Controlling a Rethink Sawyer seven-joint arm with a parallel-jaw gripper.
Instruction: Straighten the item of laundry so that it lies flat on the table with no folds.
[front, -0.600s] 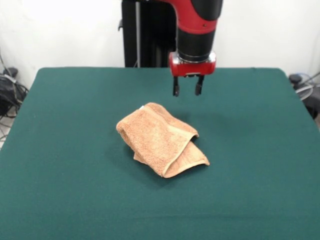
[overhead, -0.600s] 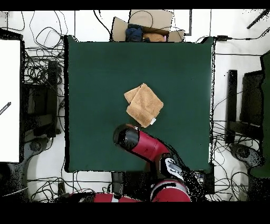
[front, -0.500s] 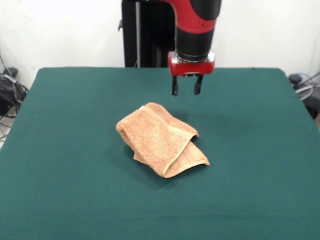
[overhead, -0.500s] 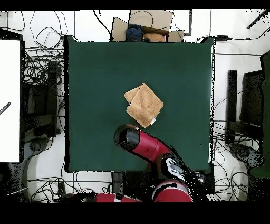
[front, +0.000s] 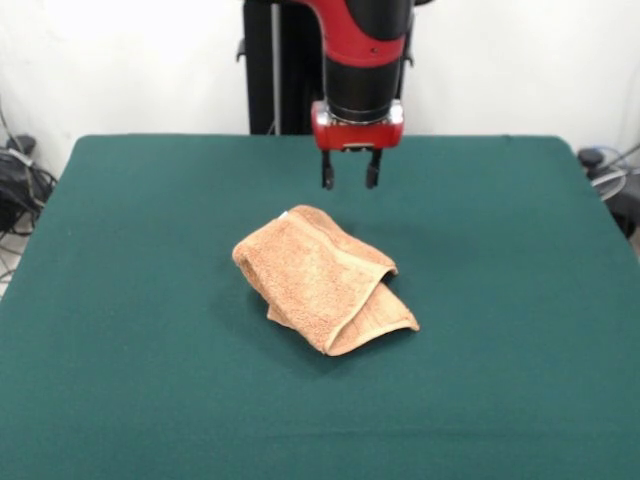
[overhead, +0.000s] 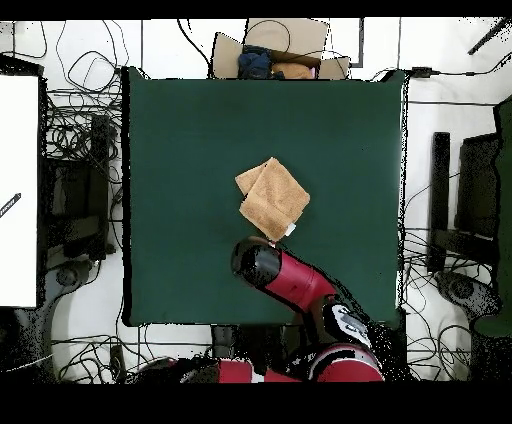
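**Folded towel, gripper above its far edge**

Gripper (front: 349, 177): jaws spread almost fully, holding nothing, touching nothing; hangs in the air above the table (front: 120, 300), beyond the far edge of the towel (front: 320, 277).

Towel: peach-orange terry, near the table's middle, doubled over with one layer lapped across another.

Front view only: the two fingers, the gap between them.

Overhead view: a white tag (overhead: 289, 230) at the towel corner nearest the arm (overhead: 285, 277), which covers the gripper.

A cardboard box (overhead: 272, 47) sits on the floor just beyond one end of the table, with dark blue cloth (overhead: 254, 62) inside. Tangled cables (overhead: 75, 130) spread off to one side of that box, running alongside a white panel (overhead: 19, 190).
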